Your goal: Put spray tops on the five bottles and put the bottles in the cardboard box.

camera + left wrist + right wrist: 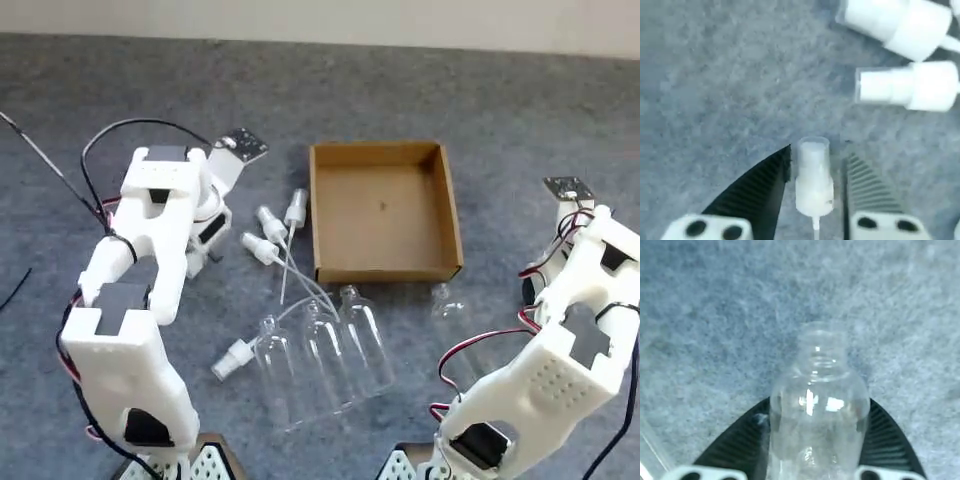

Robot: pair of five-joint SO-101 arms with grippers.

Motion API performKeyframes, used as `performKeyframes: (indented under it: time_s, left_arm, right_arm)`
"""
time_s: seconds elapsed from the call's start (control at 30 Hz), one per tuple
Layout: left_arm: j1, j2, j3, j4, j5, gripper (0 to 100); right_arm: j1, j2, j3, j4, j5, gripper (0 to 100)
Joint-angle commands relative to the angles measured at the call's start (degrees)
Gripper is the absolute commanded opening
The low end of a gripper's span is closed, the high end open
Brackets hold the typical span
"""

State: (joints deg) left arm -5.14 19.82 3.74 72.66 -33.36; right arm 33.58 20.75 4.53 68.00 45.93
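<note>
- Jaws of left gripper (817, 152) part open, straddling small white plastic spray top (814, 185) lying on grey felt table cover (715, 75); slight gap on one side, no firm grip.
- Two more white spray tops (900, 22) lie side by side just beyond it.
- Right gripper (820, 402) part open, fingers against both sides of uncapped clear plastic bottle (817, 405), neck pointing away from wrist.
- High view: another bottle (445, 305) lies just near of box's right corner.
- Brown cardboard box (388, 272) sits open at centre far.
- Three other clear bottles (325, 350) lie side by side at centre near, another spray top (235, 358) touching the leftmost.
</note>
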Motion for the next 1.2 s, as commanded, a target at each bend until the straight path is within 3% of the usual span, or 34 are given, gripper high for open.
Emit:
performKeyframes:
  time_s: [0.0,0.7,0.87,1.17]
  left_arm:
    - [1.01,-0.4,0.31,-0.7,0.53,18]
    - [-1.45,5.32,0.48,0.0,0.35,14]
    - [-1.36,5.14,0.4,0.09,0.53,4]
    - [-1.8,-6.64,0.48,2.55,5.01,4]
  right_arm:
    - [-0.04,-0.66,-0.22,0.4,0.62,24.0]
    - [0.75,-0.75,-2.68,5.14,0.88,24.5]
    - [0.84,-0.75,-2.68,5.14,0.88,24.5]
    - [-0.13,-0.75,-2.77,5.05,0.88,24.2]
